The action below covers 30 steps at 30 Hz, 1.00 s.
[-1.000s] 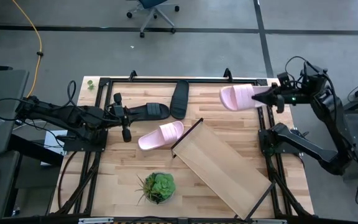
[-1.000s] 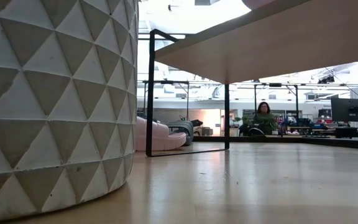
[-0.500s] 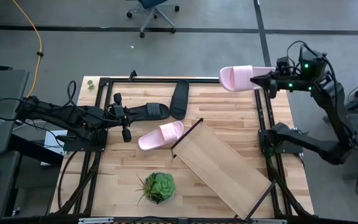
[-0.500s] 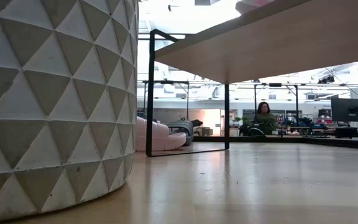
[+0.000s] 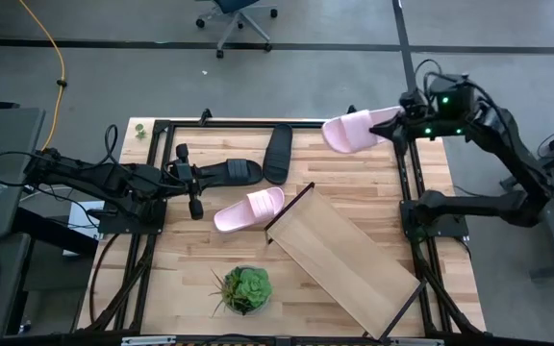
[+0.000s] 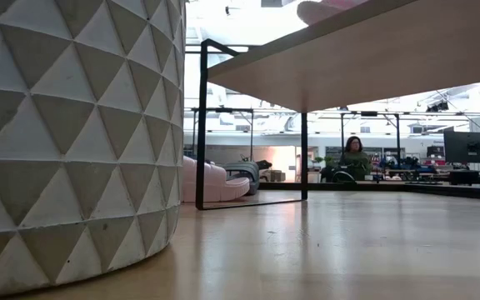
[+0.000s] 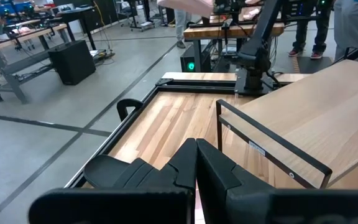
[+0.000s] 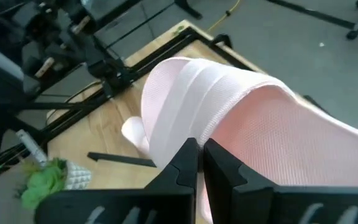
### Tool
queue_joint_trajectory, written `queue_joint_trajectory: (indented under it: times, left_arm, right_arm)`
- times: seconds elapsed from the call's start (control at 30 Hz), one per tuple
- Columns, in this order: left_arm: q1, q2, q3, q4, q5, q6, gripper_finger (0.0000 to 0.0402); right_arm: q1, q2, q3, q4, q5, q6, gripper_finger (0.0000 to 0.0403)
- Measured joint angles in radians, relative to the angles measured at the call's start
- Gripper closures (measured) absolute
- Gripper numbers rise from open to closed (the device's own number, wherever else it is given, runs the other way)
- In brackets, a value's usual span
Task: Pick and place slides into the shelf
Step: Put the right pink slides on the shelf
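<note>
1. The right tool [image 5: 399,127] pinches a pale pink slide [image 5: 359,130] aloft at the worktop's [image 5: 354,183] one o'clock corner.
2. The left tool [image 5: 197,205], pressed together, rests at nine o'clock beside a black slide [image 5: 234,172].
3. The shelf [image 5: 344,258] lies toward five o'clock.

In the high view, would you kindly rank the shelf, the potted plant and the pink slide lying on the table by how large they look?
1. The shelf, clearly largest.
2. The pink slide on the table and the potted plant cover a similar area, the slide longer and the plant rounder, so I would not rank them.
</note>
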Motion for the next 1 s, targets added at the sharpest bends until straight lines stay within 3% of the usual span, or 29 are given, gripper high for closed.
queue_joint_trajectory:
  times: [0.53,1.0]
  left_arm:
    - [0.000,0.000,0.000,0.001,0.042,-0.001,0.0401]
    - [0.000,0.002,0.000,-0.042,0.092,-0.001,0.0401]
  right_arm:
    - [0.486,0.036,0.000,0.011,0.179,0.278,0.0403]
    - [0.944,0.163,0.000,-0.019,0.463,0.589,0.0403]
